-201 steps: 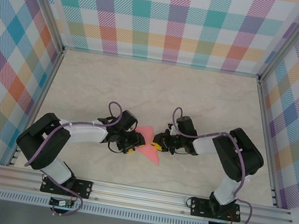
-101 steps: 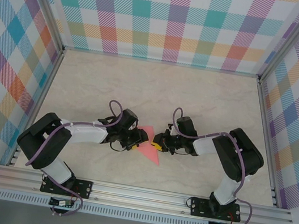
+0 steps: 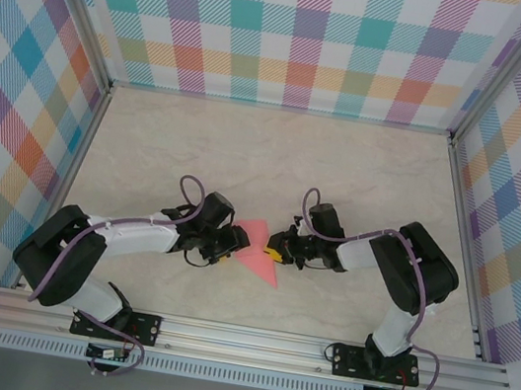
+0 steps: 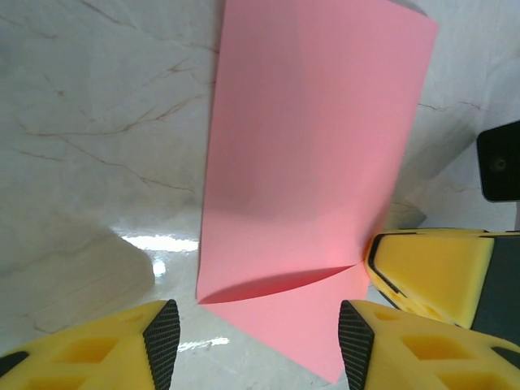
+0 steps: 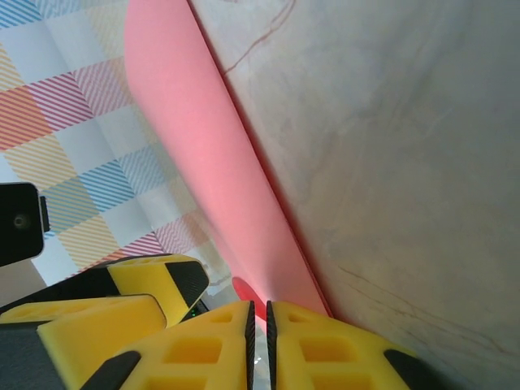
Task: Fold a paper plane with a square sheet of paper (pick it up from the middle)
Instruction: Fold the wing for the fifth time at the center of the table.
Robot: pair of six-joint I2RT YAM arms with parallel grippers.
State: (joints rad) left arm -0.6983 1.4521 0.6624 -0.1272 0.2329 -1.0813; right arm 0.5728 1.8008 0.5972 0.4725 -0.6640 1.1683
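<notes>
Salmon-pink paper, the paper plane (image 3: 258, 258), lies between the two grippers on the marble table (image 3: 275, 167), with its point trailing back toward the arm bases. The left gripper (image 3: 237, 244) sits just beside its left edge and the right gripper (image 3: 274, 250) just beside its right edge.

In the left wrist view, the left gripper (image 4: 258, 345) stands with its jaws clearly apart and holds nothing. The folded sheet (image 4: 309, 162) stretches away ahead of it. A lower flap opens a shadowed fold just ahead of the fingers, and the sheet's near corner reaches in between the fingers (image 4: 97, 353), closer to the right-hand one. A yellow finger of the right gripper (image 4: 431, 272) touches the paper's right edge, beside and a little ahead of the left gripper's right-hand finger.

In the right wrist view, the right gripper (image 5: 258, 321) has its jaws drawn to a thin slit. The paper (image 5: 203, 162) runs straight into that slit, so the edge looks pinched. Ahead of the fingertips the sheet stands up off the table on its edge, against the plaid wall (image 5: 73, 106). A yellow finger of the left gripper (image 5: 154, 280) sits just to the left of the pinching fingers.
</notes>
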